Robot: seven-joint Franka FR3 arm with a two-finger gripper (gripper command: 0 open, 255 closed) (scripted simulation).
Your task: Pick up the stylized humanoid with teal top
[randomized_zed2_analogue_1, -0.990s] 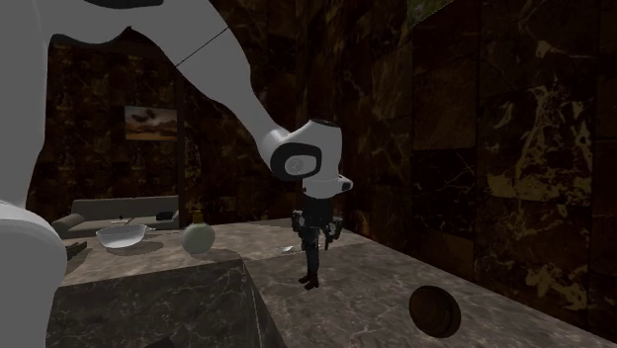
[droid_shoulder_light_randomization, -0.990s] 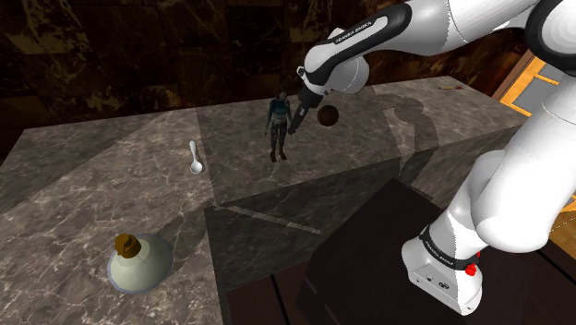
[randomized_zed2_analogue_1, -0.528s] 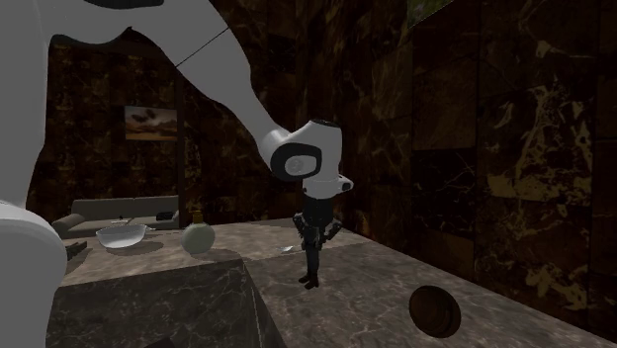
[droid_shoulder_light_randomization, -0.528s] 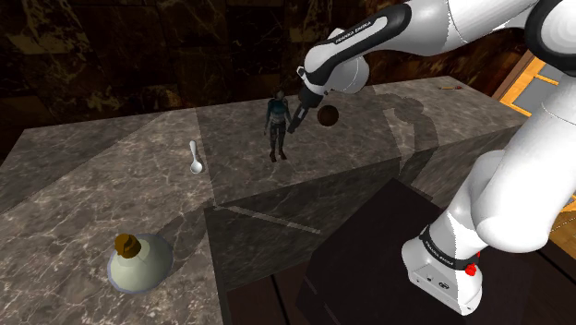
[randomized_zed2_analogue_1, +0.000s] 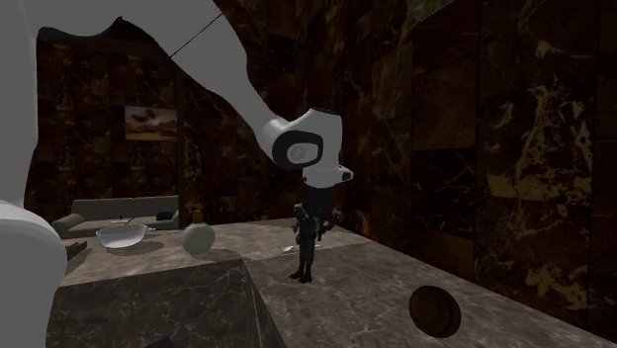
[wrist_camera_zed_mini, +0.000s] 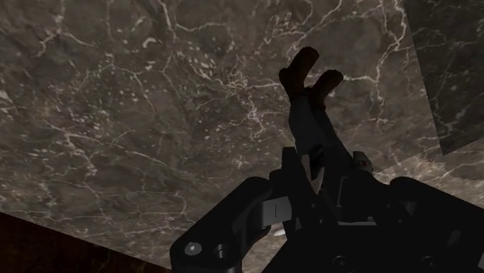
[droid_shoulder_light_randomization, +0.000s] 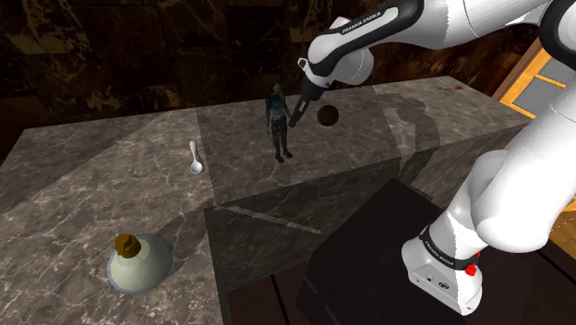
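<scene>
Finding the tightest spot near the far edge of the tabletop (droid_shoulder_light_randomization: 111,175), away from the stand (droid_shoulder_light_randomization: 369,258): a brown ball (droid_shoulder_light_randomization: 327,114) sitting near the tool (droid_shoulder_light_randomization: 294,115), itself clasping the humanoid figure (droid_shoulder_light_randomization: 278,125). Leaving open marble on the figure's other side. Lying well apart, toward the tabletop's middle, a white spoon (droid_shoulder_light_randomization: 194,158); standing near the corner at the shoulder view's lower left, a round corked flask (droid_shoulder_light_randomization: 137,261). Blocking the near edge, the stand's dark box. Offering broad bare stretches between spoon, flask and figure for passing through.
</scene>
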